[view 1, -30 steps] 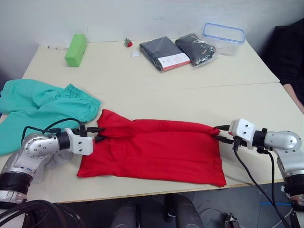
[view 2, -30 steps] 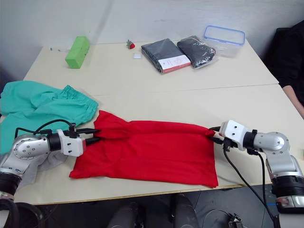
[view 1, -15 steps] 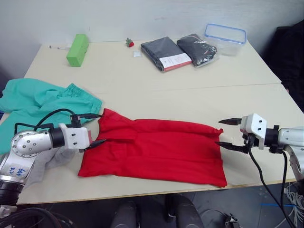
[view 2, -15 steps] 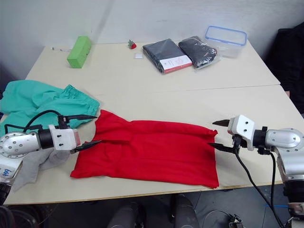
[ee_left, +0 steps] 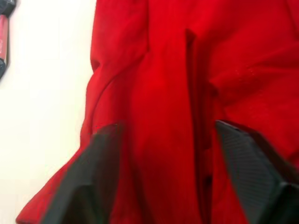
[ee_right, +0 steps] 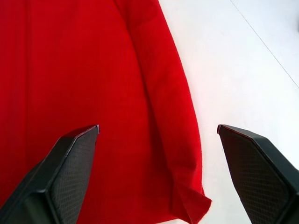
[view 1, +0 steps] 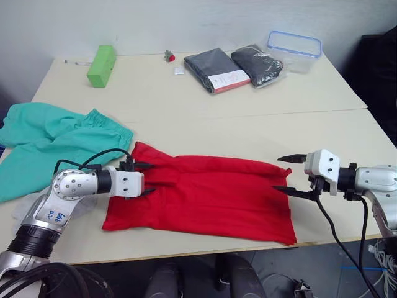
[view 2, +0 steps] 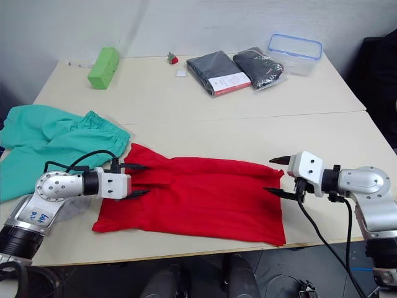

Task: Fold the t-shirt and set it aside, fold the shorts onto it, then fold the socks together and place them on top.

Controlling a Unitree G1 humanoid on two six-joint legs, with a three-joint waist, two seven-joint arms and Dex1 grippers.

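The red t-shirt (view 1: 205,195) lies folded into a long band across the table's near part. My left gripper (view 1: 147,179) is open over the shirt's left end, with red cloth (ee_left: 163,116) between its fingers (ee_left: 100,177). My right gripper (view 1: 280,174) is open at the shirt's right edge (ee_right: 177,126), one finger over the cloth and one over bare table. The teal shorts (view 1: 56,146) lie crumpled at the left edge of the table. A grey sock (view 1: 25,203) peeks out under my left arm.
At the back of the table (view 1: 186,105) are a green block (view 1: 99,65), a small strawberry toy (view 1: 167,56), two dark packaged garments (view 1: 217,69) and a clear box with a blue rim (view 1: 294,45). A dark shape (view 1: 381,68) stands at the far right.
Both grippers let go of the shirt's ends and opened. Since then the left has moved right over the shirt's left end, and the right has edged left toward the right edge.
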